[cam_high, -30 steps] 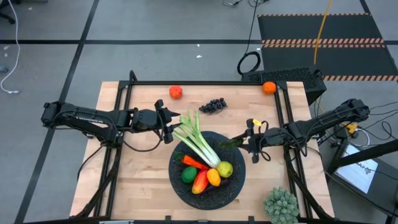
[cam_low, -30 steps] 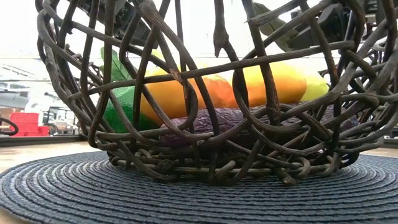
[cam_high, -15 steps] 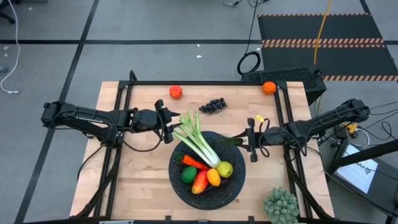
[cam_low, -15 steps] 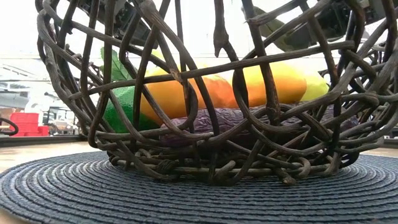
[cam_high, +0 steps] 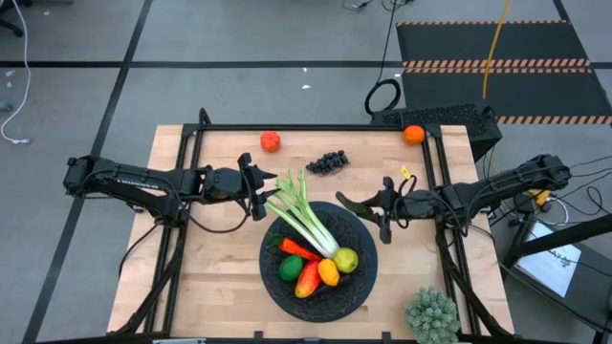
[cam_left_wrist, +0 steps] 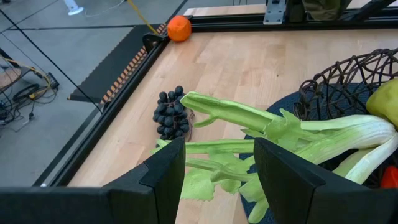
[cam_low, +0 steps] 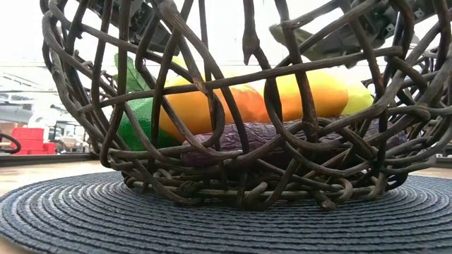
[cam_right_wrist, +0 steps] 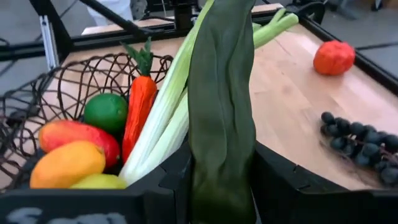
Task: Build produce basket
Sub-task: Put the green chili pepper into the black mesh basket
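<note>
The black woven basket point(cam_high: 363, 287) sits at the table's near middle on a dark round mat point(cam_low: 70, 219). Inside lie a lime point(cam_high: 290, 268), a carrot point(cam_high: 299, 250), a red-orange fruit point(cam_high: 307, 279), a lemon point(cam_high: 345, 259) and a purple eggplant point(cam_low: 268, 134). The leek point(cam_high: 308, 222) rests across the basket's far-left rim, leaves pointing out. My left gripper point(cam_high: 263, 196) is open, its fingers either side of the leaf tips point(cam_left_wrist: 211, 168). My right gripper point(cam_high: 382, 212), at the basket's far-right rim, is shut on a dark green pickle point(cam_high: 352, 204). My right gripper pinches the pickle's end point(cam_right_wrist: 221, 165) between its two fingers, coming level from the table's right. The pickle point(cam_right_wrist: 221, 74) sticks straight out beyond the fingertips, along the fingers, toward the table's left. It is lifted clear above the basket's far-right rim.
A tomato point(cam_high: 271, 140), dark grapes point(cam_high: 327, 161) and an orange point(cam_high: 413, 135) lie along the table's far side. A bushy pale-green clump point(cam_high: 432, 313) stands at the near right corner. A black frame rail point(cam_high: 316, 126) borders the far edge.
My right gripper, still shut on the pickle, has moved a little toward the table's far edge and turned, so the pickle's free end has swung from over the basket's rim toward the far left. The left arm has kept still.
</note>
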`<state>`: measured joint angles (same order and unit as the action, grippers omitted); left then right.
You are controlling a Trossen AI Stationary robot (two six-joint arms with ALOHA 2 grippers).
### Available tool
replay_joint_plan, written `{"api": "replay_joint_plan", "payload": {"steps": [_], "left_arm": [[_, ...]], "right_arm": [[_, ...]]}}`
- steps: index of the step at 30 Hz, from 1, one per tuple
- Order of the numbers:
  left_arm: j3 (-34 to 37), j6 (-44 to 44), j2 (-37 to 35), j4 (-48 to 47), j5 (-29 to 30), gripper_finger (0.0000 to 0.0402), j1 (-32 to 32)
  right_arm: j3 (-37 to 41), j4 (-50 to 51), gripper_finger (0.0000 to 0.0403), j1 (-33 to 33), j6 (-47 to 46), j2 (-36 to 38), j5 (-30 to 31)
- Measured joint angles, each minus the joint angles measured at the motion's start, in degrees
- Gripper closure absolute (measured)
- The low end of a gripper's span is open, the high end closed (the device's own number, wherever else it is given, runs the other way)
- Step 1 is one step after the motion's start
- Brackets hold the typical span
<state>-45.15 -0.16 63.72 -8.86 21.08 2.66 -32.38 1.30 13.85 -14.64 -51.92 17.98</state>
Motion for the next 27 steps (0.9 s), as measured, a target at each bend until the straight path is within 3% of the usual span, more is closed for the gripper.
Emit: {"api": "replay_joint_plan", "payload": {"steps": [8, 27], "left_arm": [[0.0, -0.1, 0.0, 0.1, 0.0, 0.021, 0.0], [0.0, -0.1, 0.0, 0.1, 0.0, 0.0211, 0.0]], "right_arm": [[0.0, -0.3, 0.0277, 0.0, -3.7, 0.0, 0.0], [0.0, -0.3, 0.0277, 0.0, 14.9, 0.0, 0.1]]}}
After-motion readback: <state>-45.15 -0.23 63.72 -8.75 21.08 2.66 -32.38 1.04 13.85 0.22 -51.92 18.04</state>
